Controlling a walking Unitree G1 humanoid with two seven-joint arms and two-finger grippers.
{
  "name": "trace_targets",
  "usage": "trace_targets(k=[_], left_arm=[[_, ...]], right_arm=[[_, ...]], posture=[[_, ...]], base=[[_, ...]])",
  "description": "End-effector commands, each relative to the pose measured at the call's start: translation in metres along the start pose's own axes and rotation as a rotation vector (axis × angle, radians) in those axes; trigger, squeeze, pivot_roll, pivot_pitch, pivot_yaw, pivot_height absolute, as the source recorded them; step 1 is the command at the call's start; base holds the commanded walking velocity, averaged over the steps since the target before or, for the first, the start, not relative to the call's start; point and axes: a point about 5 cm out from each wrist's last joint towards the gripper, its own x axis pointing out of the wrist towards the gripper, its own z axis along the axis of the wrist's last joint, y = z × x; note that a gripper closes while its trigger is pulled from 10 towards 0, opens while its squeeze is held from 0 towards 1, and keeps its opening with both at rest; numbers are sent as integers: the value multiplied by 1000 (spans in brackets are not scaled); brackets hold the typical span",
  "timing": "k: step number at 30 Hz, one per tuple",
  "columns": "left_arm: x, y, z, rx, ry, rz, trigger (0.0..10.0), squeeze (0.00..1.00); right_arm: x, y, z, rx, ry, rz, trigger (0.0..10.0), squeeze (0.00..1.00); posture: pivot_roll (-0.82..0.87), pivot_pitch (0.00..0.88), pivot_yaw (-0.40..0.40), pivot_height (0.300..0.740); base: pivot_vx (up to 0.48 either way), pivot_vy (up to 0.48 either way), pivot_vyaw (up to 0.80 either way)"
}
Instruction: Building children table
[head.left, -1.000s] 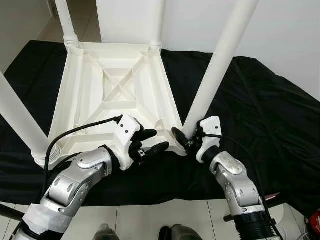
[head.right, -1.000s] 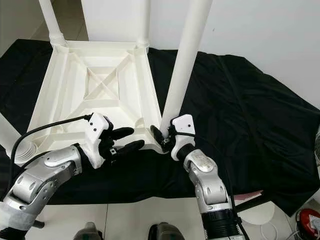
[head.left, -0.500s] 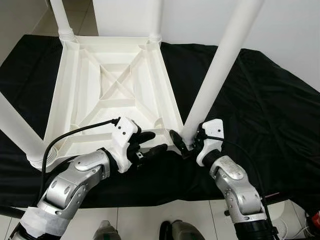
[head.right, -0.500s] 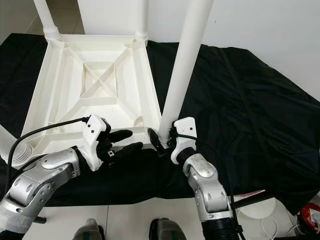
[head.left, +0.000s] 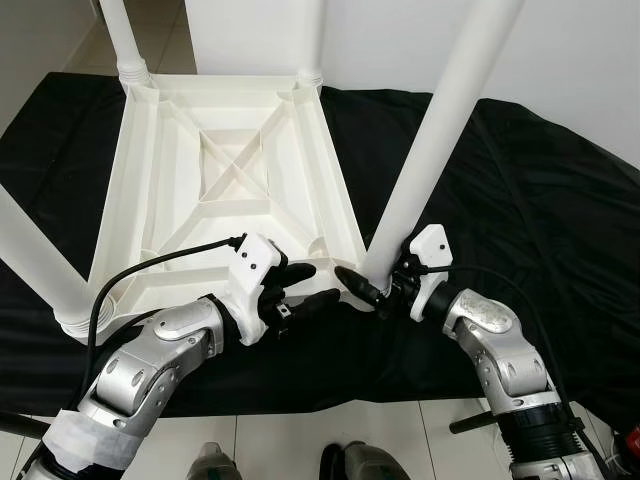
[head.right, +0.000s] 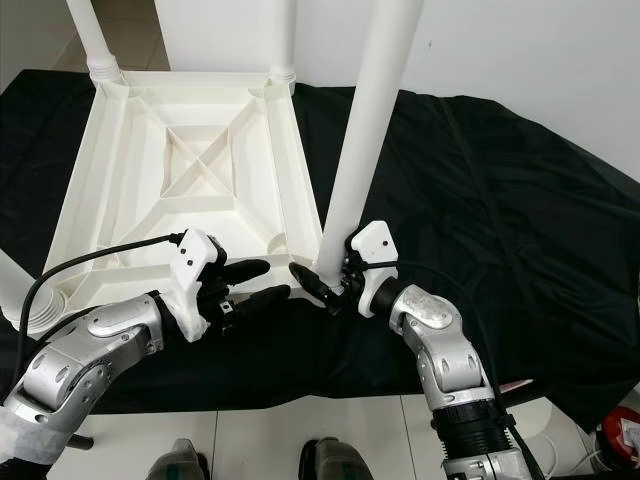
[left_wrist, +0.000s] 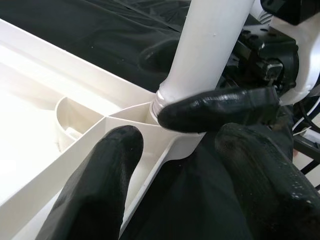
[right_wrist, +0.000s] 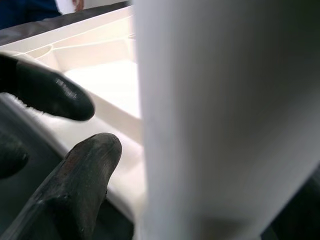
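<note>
My right gripper (head.left: 372, 292) is closed around the base of the near-right table leg (head.left: 440, 130), right where the leg meets its corner socket (left_wrist: 167, 127). One black finger (left_wrist: 215, 107) lies across the front of the leg's foot, pressed against it; the other is hidden behind the leg. From my right wrist, the white leg is a blurred column close against the lens with two fingertips (right_wrist: 87, 165) beside it.

My left gripper (head.left: 305, 285) has its fingers spread apart, holding nothing. It sits at the near edge of the table top, just left of the same corner. One finger (left_wrist: 100, 185) rests over the white rim, the other (left_wrist: 260, 180) over the black cloth just outside the rim. The tips of my two grippers nearly meet at the corner; I can't tell whether they touch.

The children's table (head.left: 230, 180) is white plastic and lies upside down, its ribbed underside with crossed bracing facing up. Legs stand up from the corners: the near-right one leans a little to the right, the near-left leg (head.left: 35, 250) sits in its collar at the left edge, and two far legs (head.left: 120, 35) rise at the back corners.

The table lies on a black cloth (head.left: 530, 190) spread over a work table, rumpled on the right. A black cable (head.left: 150, 265) runs from my left wrist across the near edge of the table. White wall (head.left: 570, 60) behind, pale floor tiles (head.left: 330, 435) at my feet.
</note>
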Motion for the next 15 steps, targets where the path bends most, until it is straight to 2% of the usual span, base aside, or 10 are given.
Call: trace_targets(k=[1, 3, 9, 10, 11, 12, 15], left_arm=[[-2, -7, 1, 13, 7, -136, 10000, 0], [-2, -5, 2, 22, 7, -129, 10000, 0], [-2, -4, 4, 19, -2, -119, 10000, 0], [-2, -5, 4, 18, -3, -121, 10000, 0], [-2, -5, 4, 18, -3, -121, 10000, 0], [-2, -5, 3, 17, 1, -126, 10000, 0], [-2, -6, 3, 17, 4, -133, 10000, 0]], right_arm=[[0, -2, 1, -14, 1, 55, 10000, 0], [-1, -4, 0, -23, 10, 103, 10000, 0], [-2, -7, -2, -13, 2, 125, 10000, 0], [-1, -7, -2, -7, -7, 124, 4980, 0], [-1, -7, -2, -7, -7, 124, 4980, 0], [-1, -5, -3, 9, -20, 132, 235, 0], [-3, -1, -5, 39, -33, 132, 0, 0]], posture=[[51, 32, -51, 740], [55, 19, -67, 740], [51, 18, -70, 740], [52, 18, -70, 740], [52, 18, -70, 740], [50, 16, -64, 740], [53, 15, -66, 740]], base=[[0, 0, 0], [0, 0, 0], [0, 0, 0], [0, 0, 0], [0, 0, 0], [0, 0, 0], [0, 0, 0]])
